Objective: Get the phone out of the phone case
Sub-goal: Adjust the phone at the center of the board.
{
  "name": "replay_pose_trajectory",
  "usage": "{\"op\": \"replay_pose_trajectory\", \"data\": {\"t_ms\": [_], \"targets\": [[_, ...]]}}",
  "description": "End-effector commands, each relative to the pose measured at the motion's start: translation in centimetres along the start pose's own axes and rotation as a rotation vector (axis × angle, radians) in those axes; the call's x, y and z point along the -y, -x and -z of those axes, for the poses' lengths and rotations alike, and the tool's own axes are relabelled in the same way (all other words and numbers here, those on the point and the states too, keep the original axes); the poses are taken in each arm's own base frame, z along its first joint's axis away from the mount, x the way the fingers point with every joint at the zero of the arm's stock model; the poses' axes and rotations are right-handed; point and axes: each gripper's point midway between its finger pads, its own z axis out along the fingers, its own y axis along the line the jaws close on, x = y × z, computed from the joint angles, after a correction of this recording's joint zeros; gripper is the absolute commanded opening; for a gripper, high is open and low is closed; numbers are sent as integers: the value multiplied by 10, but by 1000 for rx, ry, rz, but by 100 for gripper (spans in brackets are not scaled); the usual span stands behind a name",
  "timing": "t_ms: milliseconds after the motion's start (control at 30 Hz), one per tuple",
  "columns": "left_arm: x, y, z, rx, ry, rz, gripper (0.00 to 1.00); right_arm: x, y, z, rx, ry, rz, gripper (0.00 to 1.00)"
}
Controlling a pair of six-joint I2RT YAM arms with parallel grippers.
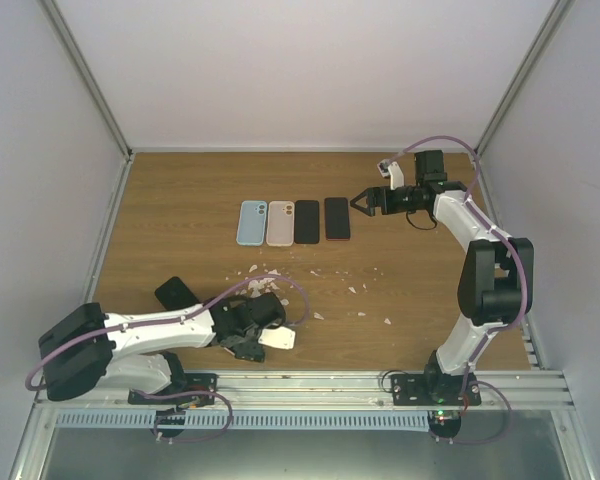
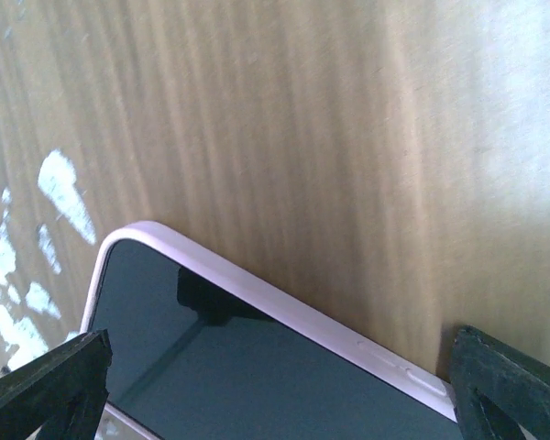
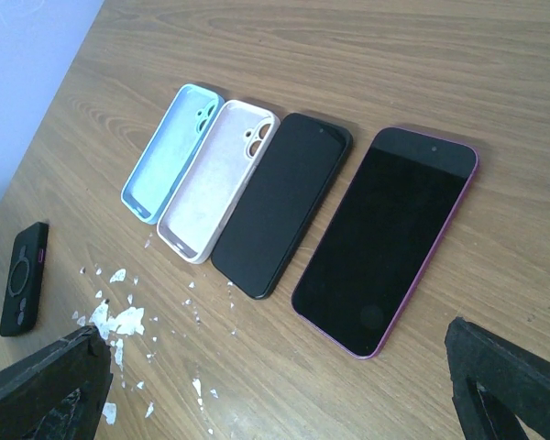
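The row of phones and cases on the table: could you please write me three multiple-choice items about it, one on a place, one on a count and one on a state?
1. In the top view, where in the row does the light blue case lie?
A. at the left end
B. at the right end
C. in the middle

2. How many things make up the row?
A. two
B. four
C. six

3. How does the right claw stand, beside the row?
A. open, holding nothing
B. shut on a phone
C. shut on a case

Answers:
1 A: it lies leftmost, with the pale pink case next to it.
2 B: the two cases, a black item and a purple-edged phone.
3 A: its fingers stand wide apart with nothing between them.
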Motion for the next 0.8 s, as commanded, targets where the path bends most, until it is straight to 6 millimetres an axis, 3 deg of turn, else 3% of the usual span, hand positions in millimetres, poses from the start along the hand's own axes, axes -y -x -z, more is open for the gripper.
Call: {"op": "replay_pose_trajectory", "data": {"t_ms": [0,367,600,767], "targets": [[-13,-24,-1,-59,37,24,99,-3,4,8,24,-4,30,100],[-19,-62,4,-77,-80,241,99,-5,4,7,24,4,29,100],[-29,-57,34,68,-204,322,99,-5,1,7,21,7,30,100],[-29,-87,42,45,-178,268,99,-6,0,7,21,14,31,100]]}}
